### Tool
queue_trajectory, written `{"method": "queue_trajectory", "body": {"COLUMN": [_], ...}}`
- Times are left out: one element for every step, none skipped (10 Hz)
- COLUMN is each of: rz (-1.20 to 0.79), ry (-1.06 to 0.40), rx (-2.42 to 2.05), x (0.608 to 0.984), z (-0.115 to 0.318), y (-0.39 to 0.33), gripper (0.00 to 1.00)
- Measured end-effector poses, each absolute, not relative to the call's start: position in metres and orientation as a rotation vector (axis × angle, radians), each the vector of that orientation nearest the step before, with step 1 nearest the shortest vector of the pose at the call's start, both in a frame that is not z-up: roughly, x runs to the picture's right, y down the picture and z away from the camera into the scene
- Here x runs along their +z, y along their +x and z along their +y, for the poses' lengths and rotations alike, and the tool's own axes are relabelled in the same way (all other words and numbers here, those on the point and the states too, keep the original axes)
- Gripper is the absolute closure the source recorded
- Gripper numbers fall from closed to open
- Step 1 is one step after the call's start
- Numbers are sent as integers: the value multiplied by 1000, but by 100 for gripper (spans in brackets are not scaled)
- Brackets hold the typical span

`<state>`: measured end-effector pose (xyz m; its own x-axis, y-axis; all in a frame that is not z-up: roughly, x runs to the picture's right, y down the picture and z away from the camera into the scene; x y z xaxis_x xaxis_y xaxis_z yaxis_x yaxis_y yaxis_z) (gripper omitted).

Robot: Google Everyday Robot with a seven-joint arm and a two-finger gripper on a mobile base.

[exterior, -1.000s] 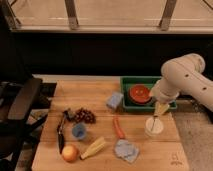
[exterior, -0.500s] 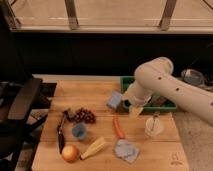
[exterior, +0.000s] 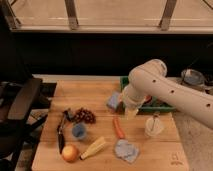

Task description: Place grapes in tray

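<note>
Over the wooden table [exterior: 100, 95] near the green tray [exterior: 162, 107] hang the jaws, opening impossible to tell.

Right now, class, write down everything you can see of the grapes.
The grapes are a small, knobbly bunch of dark red-purple round berries, lying on the wooden table, left of centre. A dark object sits close at their left; whether it touches them is unclear. A blue cup stands just in front of them. The gripper hangs to their right, beside the tray, not touching them.
</note>
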<state>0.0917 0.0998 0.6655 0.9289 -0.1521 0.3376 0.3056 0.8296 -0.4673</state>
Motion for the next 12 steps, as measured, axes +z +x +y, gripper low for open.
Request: {"method": "queue_trajectory", "body": {"rz": [-304,-320,-340,-359,-384,-405,-426,-448,-479,-498,-514,-531], "ry": [-537,-533,-525,-518,-509,-506,-502,-498,-502,-509,-518,-529], "rx": [-253,-253,-259,-265,-277,-289,-302,-316,-329,-338,-348,-359], "x": [666,668,672,676,684,691,702,714,732,750,767,786], "z": [99,97,95,95,95,96,98,101,108,114,118,123], "y": [91,87,75,60,34,12,-11,-34,-57,-67,-75,-84], "gripper": [35,35,35,35,35,35,35,35,35,35,35,35]}}
